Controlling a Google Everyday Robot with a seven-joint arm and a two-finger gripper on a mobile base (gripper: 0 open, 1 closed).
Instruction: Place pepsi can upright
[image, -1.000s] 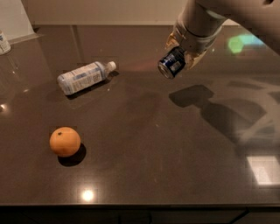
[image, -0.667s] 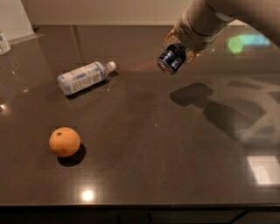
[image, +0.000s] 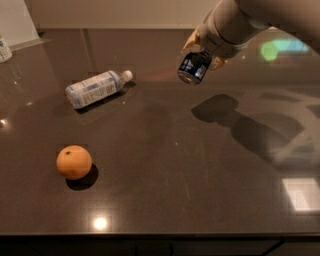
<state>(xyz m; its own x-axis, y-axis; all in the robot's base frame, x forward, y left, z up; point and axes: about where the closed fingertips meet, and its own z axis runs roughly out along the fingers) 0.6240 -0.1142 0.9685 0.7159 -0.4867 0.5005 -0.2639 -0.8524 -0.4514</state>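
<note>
Tipping is the hazard: the pepsi can (image: 194, 67) is pinched in the pincer (image: 204, 55) and held aslant in the air over the table (image: 165, 165), well apart from the bottle (image: 95, 89) and the orange (image: 74, 162). If it is released unrighted, it could be toppled and rolled away.

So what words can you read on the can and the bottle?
No text can be read.
pepsi can, held tilted in the jaws above the table: white markings, too blurred.
bottle, lying on its side: label print too small.
</note>
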